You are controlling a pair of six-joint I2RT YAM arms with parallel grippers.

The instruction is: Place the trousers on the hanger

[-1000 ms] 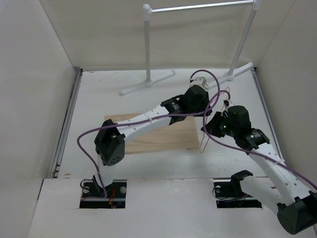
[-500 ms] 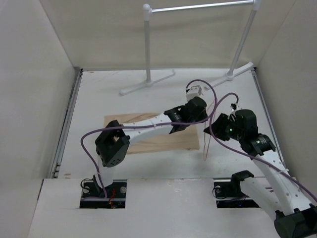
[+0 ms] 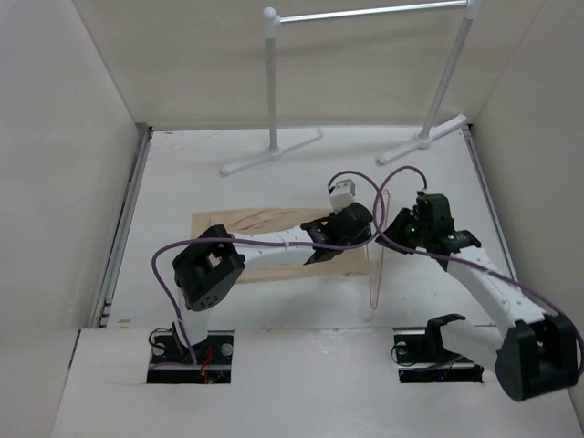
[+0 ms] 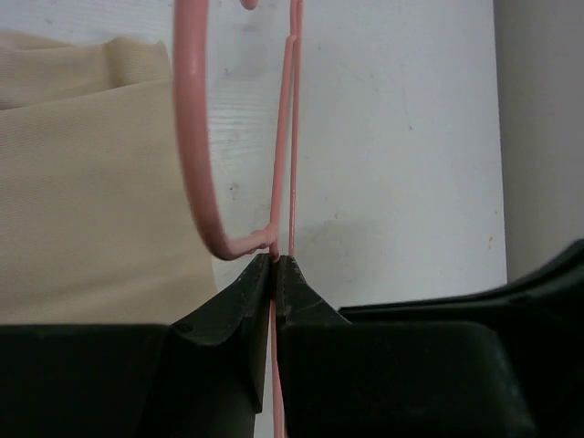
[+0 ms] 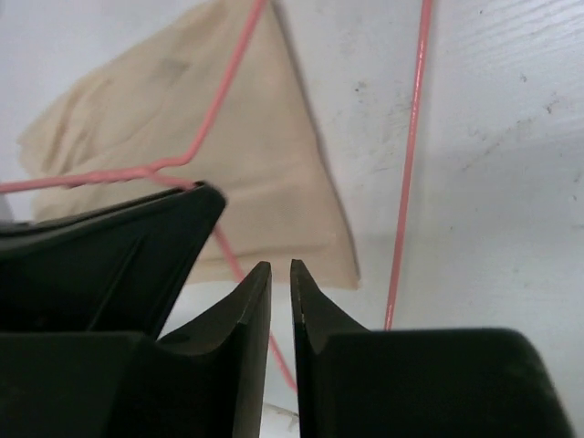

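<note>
The tan trousers (image 3: 239,222) lie folded flat on the table's middle, partly under my left arm. The thin pink hanger (image 3: 372,277) stands on edge just right of them. My left gripper (image 3: 363,228) is shut on the hanger's wire; in the left wrist view the wire runs between the closed tips (image 4: 275,261), with the hook (image 4: 190,137) curving up left and the trousers (image 4: 82,182) beside it. My right gripper (image 3: 401,228) sits close to the right, jaws nearly closed with nothing between the tips (image 5: 281,268). The hanger wires (image 5: 411,137) and the trousers' corner (image 5: 201,137) lie beyond it.
A white tubular garment rack stands at the back, with its left post (image 3: 272,82), metal bar (image 3: 365,13) and two feet (image 3: 269,155) (image 3: 424,139) on the table. White walls close in the left and right sides. Purple cables loop over both arms.
The left gripper has moved toward the near side. The left gripper has come down near the trousers' right edge, and the hanger has moved with it.
</note>
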